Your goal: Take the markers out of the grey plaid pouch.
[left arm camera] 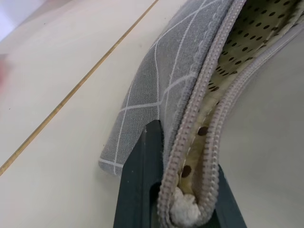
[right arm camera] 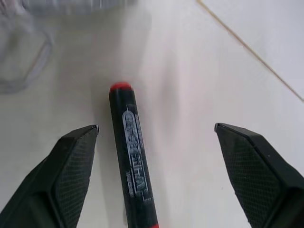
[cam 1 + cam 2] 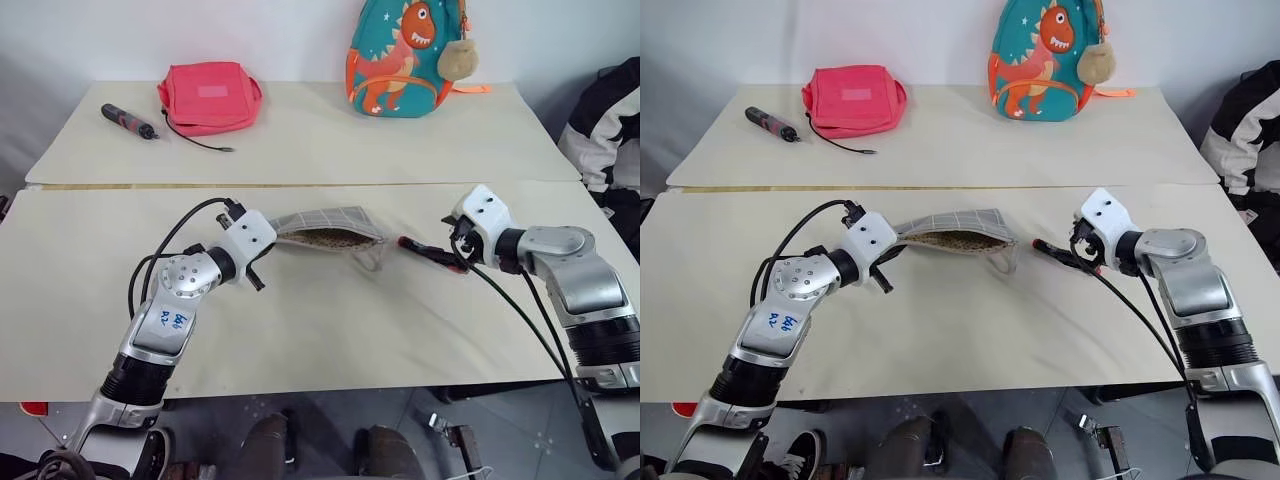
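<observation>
The left hand [image 3: 262, 262] is clenched on the zipper end of the grey plaid pouch [image 3: 325, 229], lifted gaping above the surface [image 3: 330, 320]; the right hand [image 2: 154, 137] is released, fingers spread around the marker [image 2: 133, 164] lying right of the pouch.

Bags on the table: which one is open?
The grey plaid pouch, unzipped and showing its spotted lining. The pink-red bag and dinosaur backpack look closed.

Bright, even light; perhaps slightly soft.

Pouch [image 3: 325, 230] left of marker [image 3: 430, 251] on near table [image 3: 330, 330], bag [image 3: 210, 97] and backpack [image 3: 405, 55] behind
</observation>
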